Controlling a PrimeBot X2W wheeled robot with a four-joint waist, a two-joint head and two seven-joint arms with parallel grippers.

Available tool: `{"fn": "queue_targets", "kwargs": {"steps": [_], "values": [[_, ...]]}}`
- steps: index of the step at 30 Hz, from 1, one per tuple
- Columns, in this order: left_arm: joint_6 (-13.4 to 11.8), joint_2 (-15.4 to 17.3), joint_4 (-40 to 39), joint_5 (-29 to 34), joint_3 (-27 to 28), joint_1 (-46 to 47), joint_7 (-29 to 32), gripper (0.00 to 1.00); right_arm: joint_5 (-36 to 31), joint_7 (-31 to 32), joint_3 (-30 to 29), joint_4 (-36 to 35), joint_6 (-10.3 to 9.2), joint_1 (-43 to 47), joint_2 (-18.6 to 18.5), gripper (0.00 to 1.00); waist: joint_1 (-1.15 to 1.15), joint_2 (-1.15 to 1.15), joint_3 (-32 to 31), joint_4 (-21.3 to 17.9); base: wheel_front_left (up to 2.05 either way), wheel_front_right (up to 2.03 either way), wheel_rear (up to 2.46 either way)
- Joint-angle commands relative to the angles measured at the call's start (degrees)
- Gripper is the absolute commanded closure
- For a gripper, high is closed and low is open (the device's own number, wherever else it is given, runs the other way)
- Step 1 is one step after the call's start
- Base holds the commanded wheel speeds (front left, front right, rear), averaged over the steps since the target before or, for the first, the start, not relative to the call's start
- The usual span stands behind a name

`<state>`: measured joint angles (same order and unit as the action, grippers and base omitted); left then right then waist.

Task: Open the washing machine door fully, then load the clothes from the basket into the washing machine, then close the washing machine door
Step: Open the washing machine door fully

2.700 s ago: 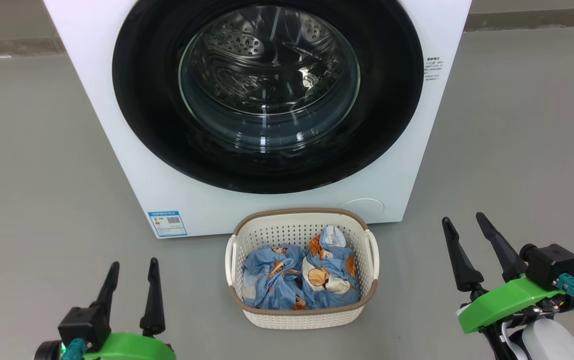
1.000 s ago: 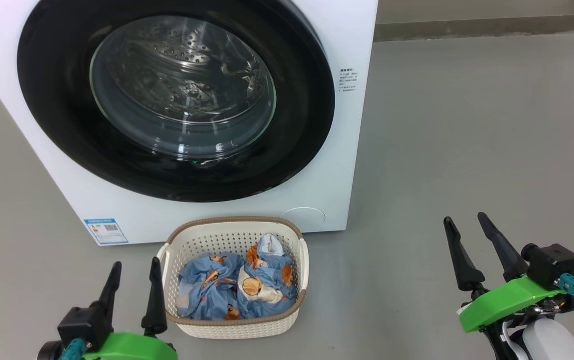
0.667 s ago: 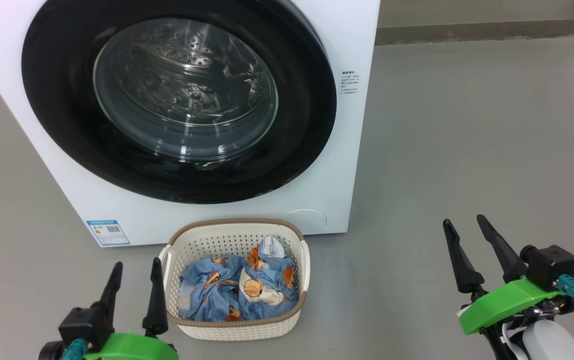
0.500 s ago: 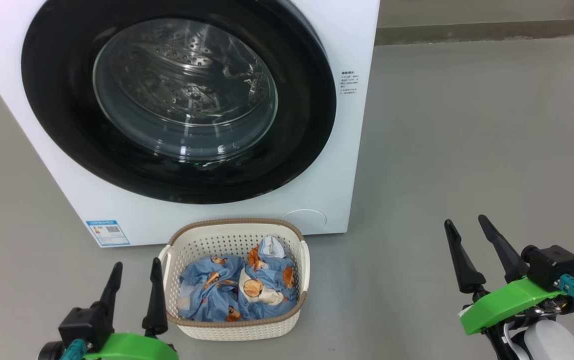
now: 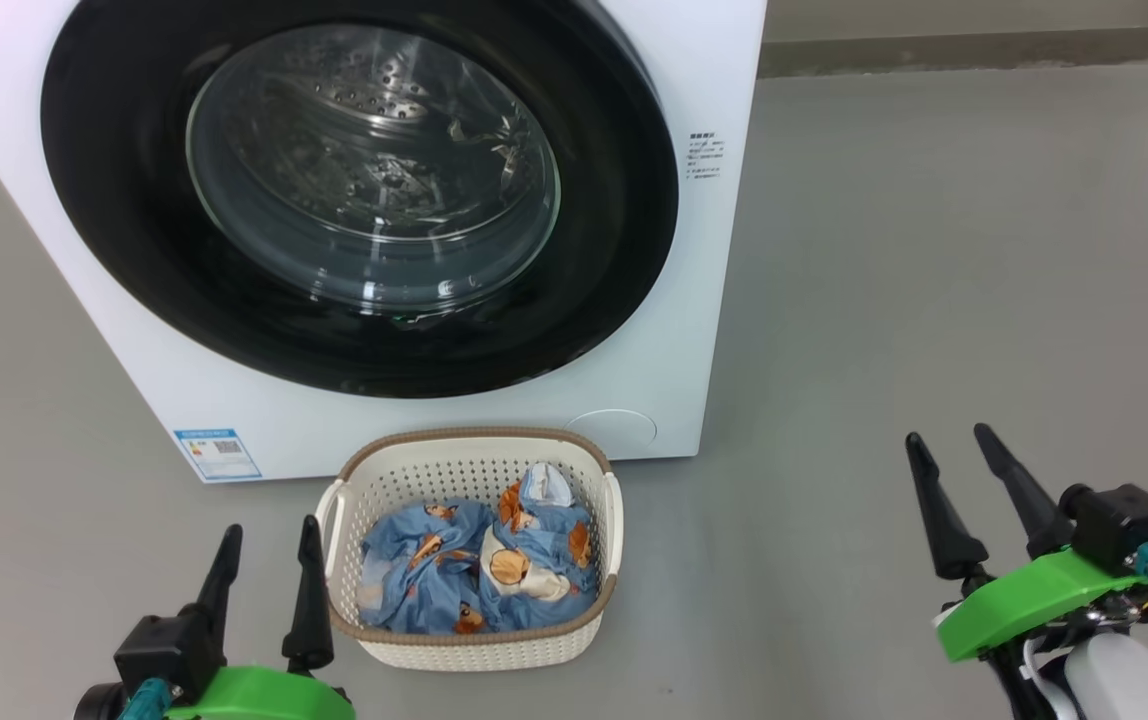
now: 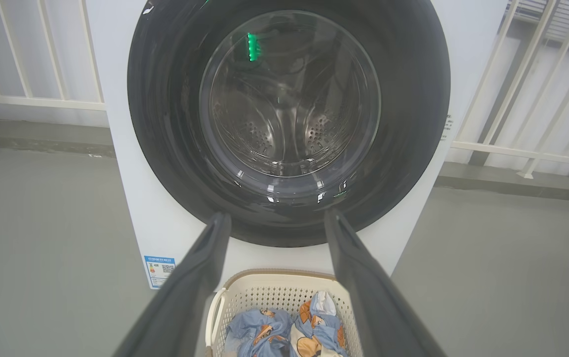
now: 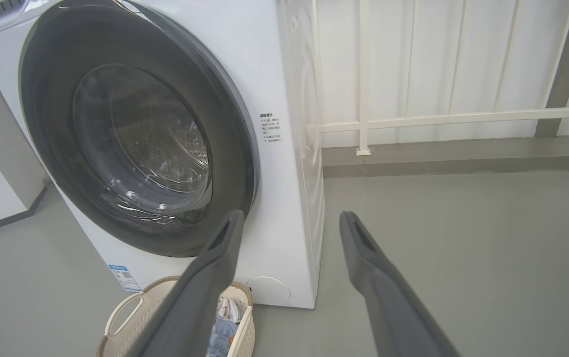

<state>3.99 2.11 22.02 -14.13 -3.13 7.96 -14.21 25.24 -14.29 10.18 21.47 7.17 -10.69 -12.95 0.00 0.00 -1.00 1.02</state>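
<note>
Left gripper [image 5: 270,530]: fingers spread wide, holding nothing, high above the floor [image 5: 934,250], pointing at the machine, back from and well above the basket [image 5: 464,655].
Right gripper [image 5: 949,440]: fingers spread wide, holding nothing, well apart from the basket, out past the right front corner of the washing machine [image 5: 714,80].
Basket: on the floor, just in front of the machine, below the door; light plastic, likely to slide if nudged.
Clothes [image 5: 479,570]: two crumpled blue printed bundles, side by side inside the basket; soft, limp, light; best pinched at a raised fold on top, with a loose end likely to trail or catch on the rim.
Door [image 5: 364,190]: shut against the machine's front, not yet opened; stiff and glossy, probably slippery under hard fingers; bulging glass no place for a grip; no handle made out, so most likely a hook behind the black rim's outer edge.
Step in hand: reaching for the door, ahead of any loading.
</note>
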Motion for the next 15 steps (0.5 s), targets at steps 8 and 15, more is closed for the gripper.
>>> {"fn": "queue_targets", "kwargs": {"steps": [8, 15], "values": [[0.48, 0.76, -2.31, -2.48, 1.05, 1.68, -0.79, 0.00, 1.76, -0.71, -1.68, -0.30, 0.32, -4.65, -2.78, 0.79, 0.00, 0.00, 1.68, 1.56, 0.00, 0.00, 0.00], [-0.02, 0.76, -3.85, -1.21, 0.42, 2.70, -0.79, 0.00, 2.77, -0.71, -3.70, -0.47, 0.32, -7.56, -5.15, 1.00, 0.00, 0.00, 4.35, 3.22, 0.00, 0.00, 0.00]]}}
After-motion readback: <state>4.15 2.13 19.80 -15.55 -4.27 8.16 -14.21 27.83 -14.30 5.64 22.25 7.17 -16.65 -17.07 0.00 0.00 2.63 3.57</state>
